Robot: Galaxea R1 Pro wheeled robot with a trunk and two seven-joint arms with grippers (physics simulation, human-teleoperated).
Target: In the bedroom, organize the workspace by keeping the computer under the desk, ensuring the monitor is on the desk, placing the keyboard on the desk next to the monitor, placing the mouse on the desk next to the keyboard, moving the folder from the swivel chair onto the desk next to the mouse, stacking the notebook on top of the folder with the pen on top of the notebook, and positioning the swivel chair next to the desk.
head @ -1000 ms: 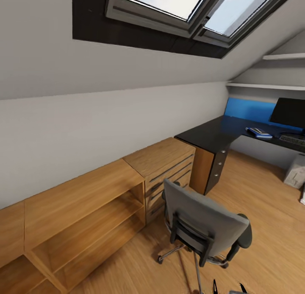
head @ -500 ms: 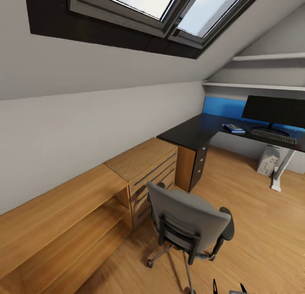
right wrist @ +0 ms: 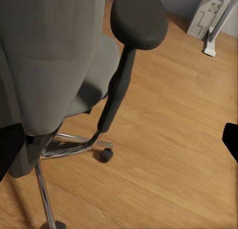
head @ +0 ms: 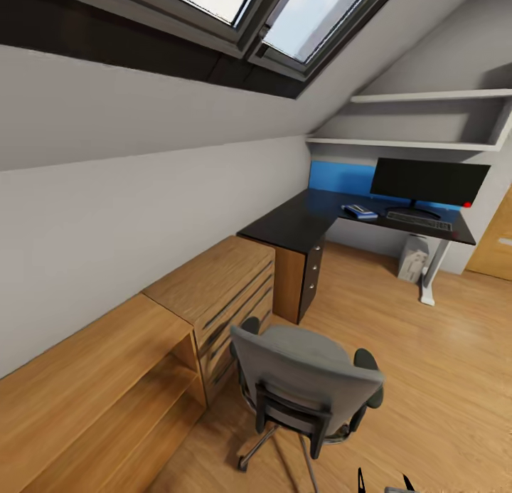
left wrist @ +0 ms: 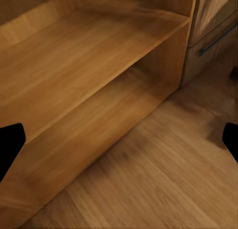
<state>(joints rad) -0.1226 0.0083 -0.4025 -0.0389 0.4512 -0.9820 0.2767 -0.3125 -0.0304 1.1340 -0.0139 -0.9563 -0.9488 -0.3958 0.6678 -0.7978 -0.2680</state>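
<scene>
Sloped grey walls and a skylight (head: 263,16) are framing an attic bedroom with a wooden floor (head: 441,379). Each wrist view is showing two dark fingertips at opposite edges of its picture: the left hand (left wrist: 119,140) is held spread wide, one fingertip (left wrist: 10,140) well apart from the other, and it is pointing at an open light wooden shelf unit (left wrist: 84,75) and the floorboards in front of it. The right hand (right wrist: 119,142) is likewise spread and holding nothing, and it is looking at the swivel chair (right wrist: 54,55) from close by: grey back and seat, a black armrest (right wrist: 139,18) on a black post, a chrome star base with casters. In the head view, two dark tips are showing at the bottom edge, and the swivel chair (head: 302,386) is standing just beyond them on the floor, back toward the camera, beside a light wooden chest (head: 220,287) with bar handles, well apart from the working end of the surface. Farther off, the black L-shaped surface (head: 299,223) is running into the corner under two wall shelves (head: 419,119). On it the monitor (head: 429,181) is standing upright with the keyboard (head: 418,221) lying just in front, and the blue folder (head: 360,211) is lying beside the keyboard with something dark on top. The computer (head: 414,260), a pale box, is standing on the floor under the surface.
</scene>
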